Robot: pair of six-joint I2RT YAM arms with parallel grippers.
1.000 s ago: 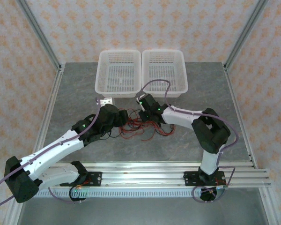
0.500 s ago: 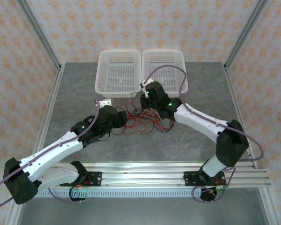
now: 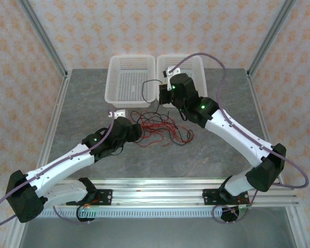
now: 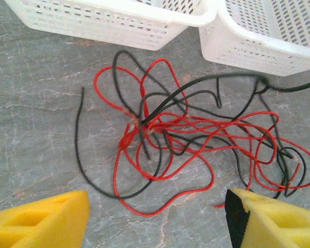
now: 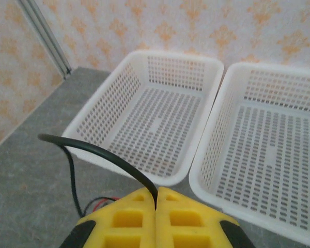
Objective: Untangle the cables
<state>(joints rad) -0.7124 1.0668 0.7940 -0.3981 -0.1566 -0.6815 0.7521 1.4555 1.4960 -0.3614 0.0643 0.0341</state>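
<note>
A tangle of red and black cables (image 3: 157, 129) lies on the grey table in front of the baskets; in the left wrist view its knot (image 4: 142, 124) sits just beyond my fingers. My left gripper (image 4: 157, 222) hovers open at the tangle's near edge, with nothing between its yellow fingers (image 4: 41, 219). My right gripper (image 5: 156, 199) is shut on one black cable (image 5: 98, 151), held raised near the baskets' front edge (image 3: 164, 97). That cable arcs left from the jaws and drops toward the pile (image 3: 144, 90).
Two empty white perforated baskets stand side by side at the back, the left one (image 3: 132, 57) and the right one (image 3: 203, 88), close behind the tangle (image 4: 108, 20). A small white bracket sits on my left gripper. Metal frame posts rise at the table's corners.
My right gripper has lifted and moved back toward the baskets, drawing a black cable up out of the pile. The tangle has spread and shifted slightly. The left arm has barely moved.
</note>
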